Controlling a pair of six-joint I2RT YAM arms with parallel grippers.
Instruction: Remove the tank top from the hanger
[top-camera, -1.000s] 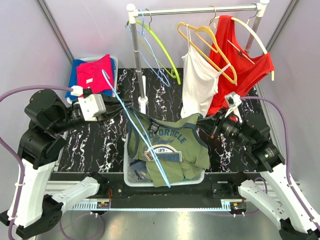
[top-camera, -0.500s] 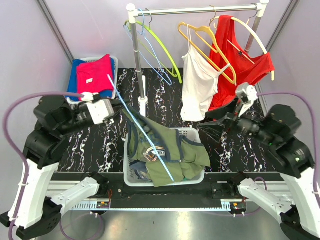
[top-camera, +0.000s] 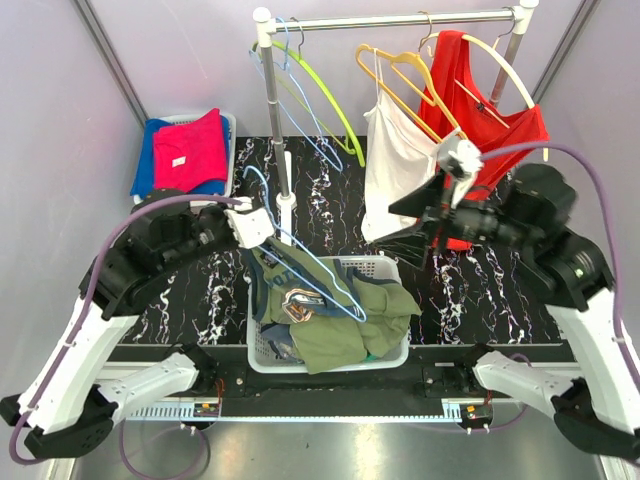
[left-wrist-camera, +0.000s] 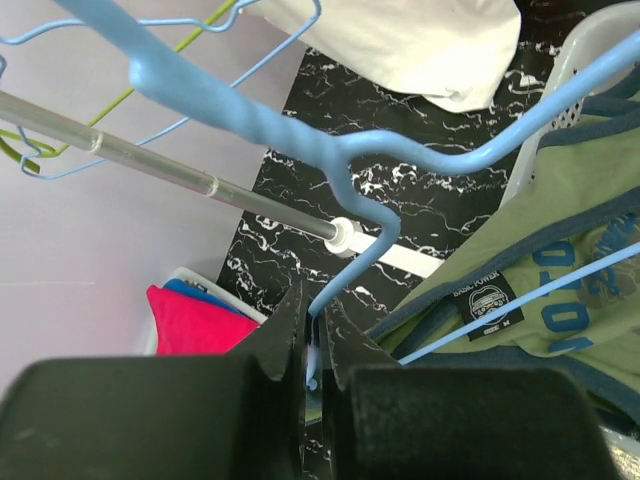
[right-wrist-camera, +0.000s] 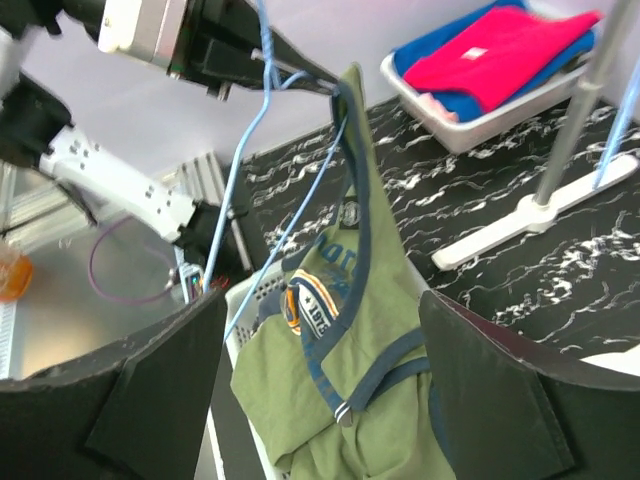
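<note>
The green tank top (top-camera: 345, 325) lies mostly heaped in the white basket (top-camera: 398, 262). One blue-trimmed edge still hangs over the light blue hanger (top-camera: 318, 275) close to my left gripper (top-camera: 258, 228). In the left wrist view that gripper (left-wrist-camera: 315, 310) is shut on the end of the blue hanger (left-wrist-camera: 260, 120), with the tank top (left-wrist-camera: 540, 290) below to the right. My right gripper (top-camera: 405, 208) hovers open above the basket's right end, apart from the cloth. Between its wide fingers (right-wrist-camera: 160, 400) the right wrist view shows the tank top (right-wrist-camera: 350, 380) draped down from the hanger (right-wrist-camera: 250, 170).
A clothes rack (top-camera: 400, 20) stands behind the basket on its pole (top-camera: 272, 110). It carries a white top (top-camera: 395, 170) on a yellow hanger, a red top (top-camera: 480, 120) and a bare green hanger (top-camera: 325, 95). A bin of pink and blue clothes (top-camera: 185, 150) sits far left.
My right gripper let go of the tank top, opened wide and pulled up and back to the right. The tank top slumped into the basket. My left gripper carried the hanger rightward.
</note>
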